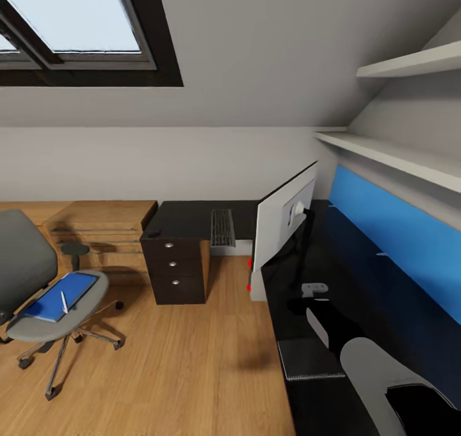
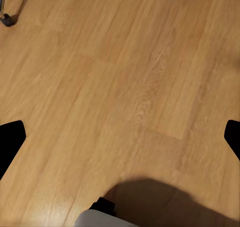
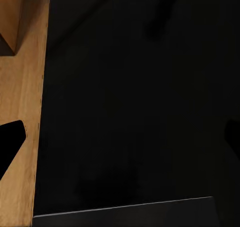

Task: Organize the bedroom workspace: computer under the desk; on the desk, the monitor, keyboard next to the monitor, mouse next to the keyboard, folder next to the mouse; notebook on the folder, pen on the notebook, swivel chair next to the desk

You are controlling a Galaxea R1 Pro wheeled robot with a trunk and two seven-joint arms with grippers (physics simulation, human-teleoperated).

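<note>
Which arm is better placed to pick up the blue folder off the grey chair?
Probably left. The flat bright-blue folder lies on the grey swivel chair at the robot's left, with the left gripper open above bare wooden floor near the chair's casters; the right gripper hangs above the glossy black desk.

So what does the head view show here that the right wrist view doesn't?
Head view alone: the swivel chair carrying the blue folder with the pen on it, the keyboard on the desk's far wing, and the monitor seen from behind.
Right wrist view alone: the dark tips of the right pincer, spread wide and empty.
Both: the glossy black desk, the wood floor beside it, and the dark grey notebook near the desk's edge.
</note>
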